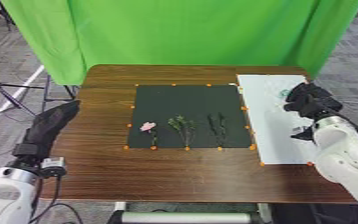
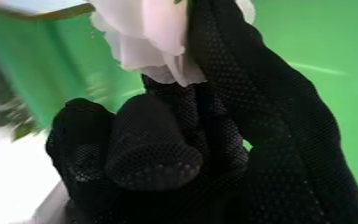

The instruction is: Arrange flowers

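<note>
Over the white sheet (image 1: 280, 145), the right hand (image 1: 310, 101) with fingers curled, holding a pale pink flower (image 2: 140, 25), its petals at the fingertips, touching the black glove, one long finger alongside them.

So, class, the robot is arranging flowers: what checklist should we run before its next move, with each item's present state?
1. Right hand curled around the pale flower: ok.
2. Its stem held securely: cannot tell, the glove hides the grip.
3. Right hand over the black mat: not ok, it's over the white sheet.
4. Pink flower lying on the mat: ok.
5. Left hand off the mat: ok.
</note>
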